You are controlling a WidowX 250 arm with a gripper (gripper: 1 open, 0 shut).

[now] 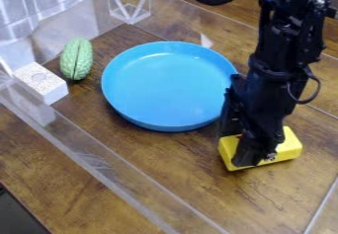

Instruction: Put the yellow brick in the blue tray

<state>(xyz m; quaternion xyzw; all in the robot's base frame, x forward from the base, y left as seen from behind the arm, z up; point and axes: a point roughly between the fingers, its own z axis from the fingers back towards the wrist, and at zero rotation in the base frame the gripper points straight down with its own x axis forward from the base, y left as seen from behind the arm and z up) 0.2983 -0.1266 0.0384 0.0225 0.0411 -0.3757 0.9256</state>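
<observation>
Well, brick (263,150) sits on the table (119,189) just right of the tray (165,82), outside the rim, long axis approx left-right; label hidden by gripper (260,149), no text legible. Gripper's closed down on brick, pointing straight down.

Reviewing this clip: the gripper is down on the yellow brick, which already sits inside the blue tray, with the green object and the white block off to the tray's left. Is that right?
Not quite. The camera view shows the yellow brick on the wooden table, just outside the blue tray at its lower right rim, not inside it. The rest holds: the gripper is down on the brick, and the green object and white block lie left of the tray.
</observation>
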